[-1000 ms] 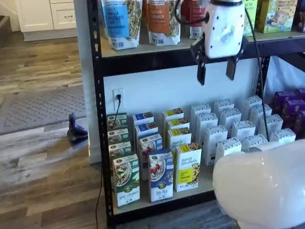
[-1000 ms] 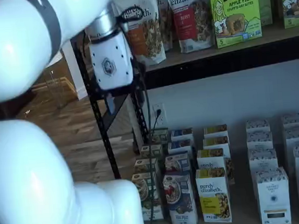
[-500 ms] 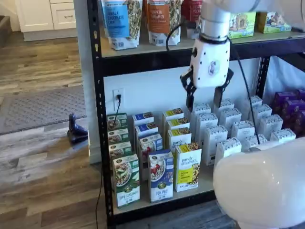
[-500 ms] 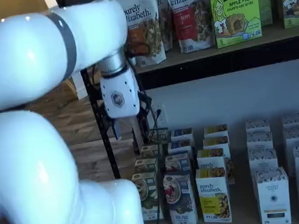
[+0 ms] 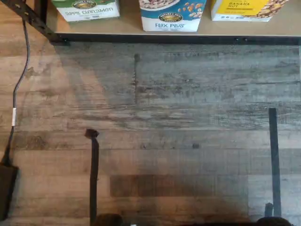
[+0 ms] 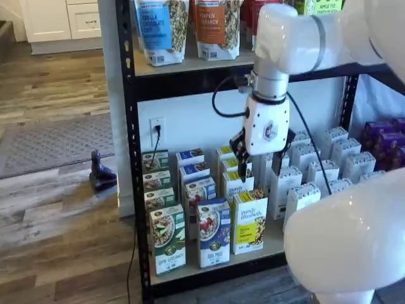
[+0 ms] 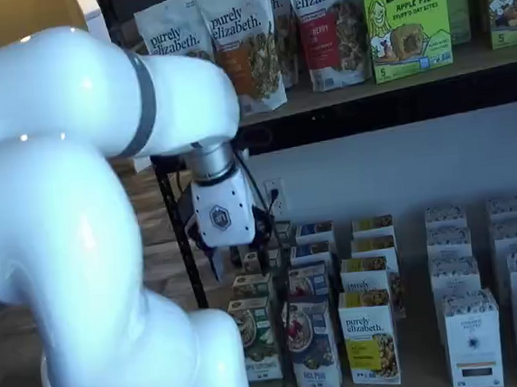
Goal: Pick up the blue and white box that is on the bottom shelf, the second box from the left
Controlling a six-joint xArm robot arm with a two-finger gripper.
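1. Blue and white box (image 6: 213,233): upright at the front edge of the bottom shelf (image 6: 272,240), between a green-and-white box (image 6: 168,239) and a yellow box (image 6: 250,221); untouched
2. Same box in the wrist view (image 5: 172,15): only its lower part shows, above wood flooring (image 5: 155,132)
3. Gripper (image 6: 258,161): hangs above and behind the yellow box; the fingers are spread; nothing held

Glossy cardboard blue and white box (image 6: 213,232)
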